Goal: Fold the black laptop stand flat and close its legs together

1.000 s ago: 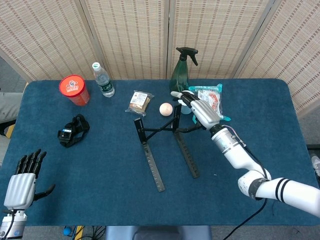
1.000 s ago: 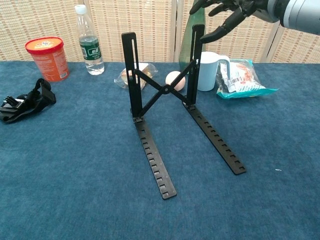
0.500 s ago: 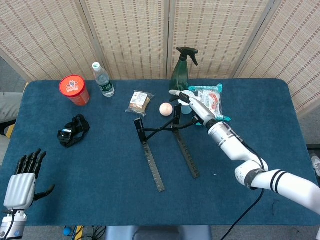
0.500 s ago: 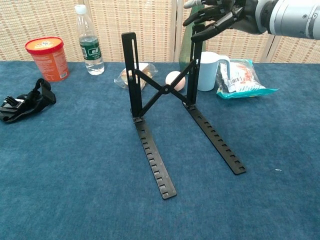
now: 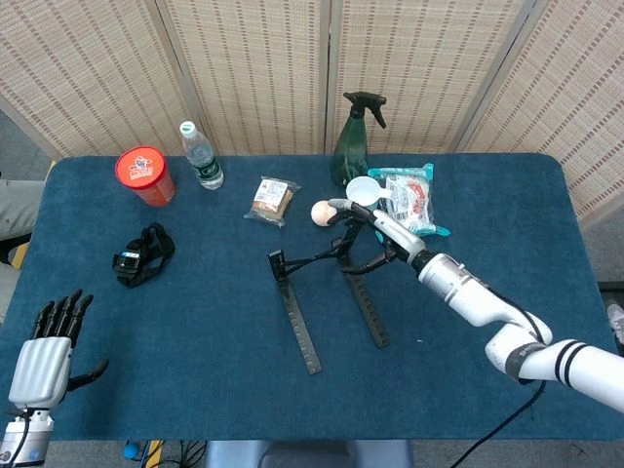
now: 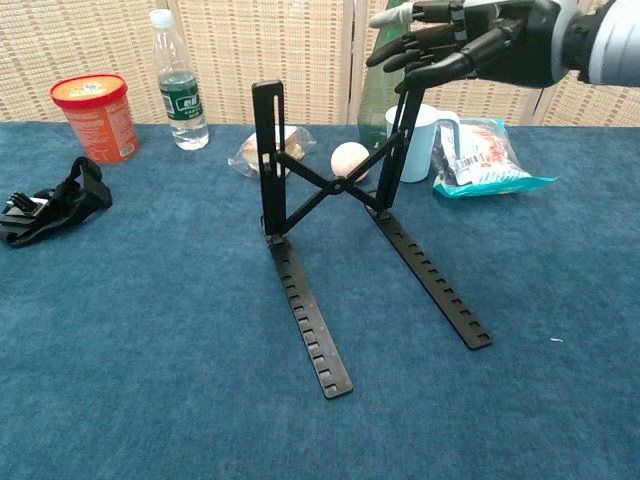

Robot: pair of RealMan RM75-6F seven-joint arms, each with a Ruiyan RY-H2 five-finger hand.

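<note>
on blue cloth, the laptop stand runs its legs toward the camera; right hand, fingers spread, presses its upright.

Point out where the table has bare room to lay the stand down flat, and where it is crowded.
Bare cloth lies in front of the laptop stand, along the near table edge, and on the right side beyond the right hand. The far edge is crowded: red tub, water bottle, snack packet, ball, spray bottle, white cup, food bag. The black strap sits left.

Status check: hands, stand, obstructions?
Right robot hand on stand's right upright; left robot hand open, idle. Laptop stand unfolded. Mug close behind.
</note>
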